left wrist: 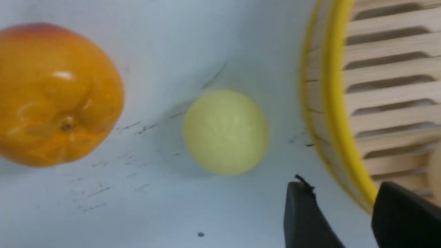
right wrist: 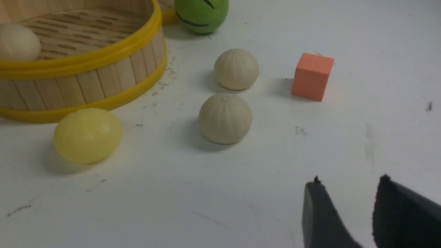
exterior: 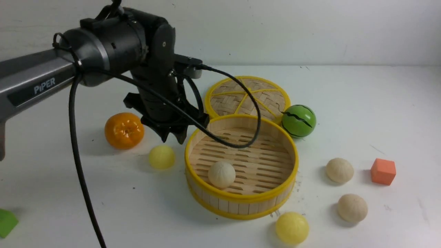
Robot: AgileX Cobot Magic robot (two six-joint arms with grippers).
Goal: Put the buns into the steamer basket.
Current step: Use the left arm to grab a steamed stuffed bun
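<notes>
Hovering low over the white table (exterior: pixel 379 103), the left gripper (exterior: pixel 172 137) hangs just beside the left rim of the steamer basket (exterior: pixel 241 203), its jaws apart and nothing between them. 1 cream bun (exterior: pixel 221 174) lies on the slatted floor inside the basket, near the front wall. The other 4 buns sit outside on the table. A yellow bun (exterior: pixel 161 156) rests just left of the basket, between it and the orange (exterior: pixel 124 130), close below the open left gripper. The front yellow bun (exterior: pixel 291 228) sits just beside the basket's front wall; whether they touch cannot be told. The far cream bun (exterior: pixel 339 170) and the near cream bun (exterior: pixel 352 207) sit to the basket's right, near each other but apart, with an orange cube (exterior: pixel 383 171) just beyond them. The right gripper (right wrist: pixel 349 181), seen only from its own wrist camera, stands over bare table with its jaws parted and empty. Behind the basket lies the woven lid (exterior: pixel 265 100), with a green striped ball (exterior: pixel 298 121) just beside it. A green block (exterior: pixel 6 223) shows at the table's left edge.
</notes>
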